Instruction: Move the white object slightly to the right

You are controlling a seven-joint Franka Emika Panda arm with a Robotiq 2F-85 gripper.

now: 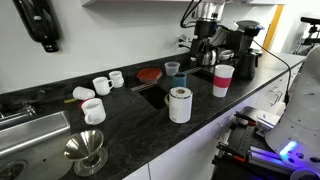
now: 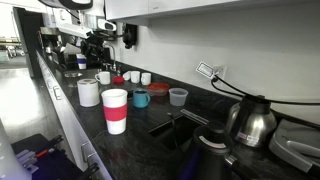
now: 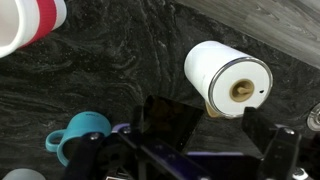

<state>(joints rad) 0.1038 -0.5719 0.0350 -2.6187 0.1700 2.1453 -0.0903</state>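
The white object (image 1: 179,104) is an upright white lidded mug with a tan knob at its top centre. It stands near the front edge of the black counter and shows in both exterior views (image 2: 88,92). In the wrist view the mug (image 3: 228,78) is seen from above, just beyond the fingertips. My gripper (image 3: 215,135) is open and empty, with a dark finger on each side of the frame's bottom. In an exterior view the gripper (image 1: 204,48) hangs high above the mug.
A white paper cup with a red band (image 1: 223,80) and a blue mug (image 3: 78,135) stand near the lidded mug. Small white mugs (image 1: 102,85), a clear cup (image 1: 172,69), a red lid (image 1: 148,74), a steel funnel (image 1: 85,152), a sink (image 1: 20,130), a coffee machine (image 1: 240,45) and a kettle (image 2: 250,122) are around.
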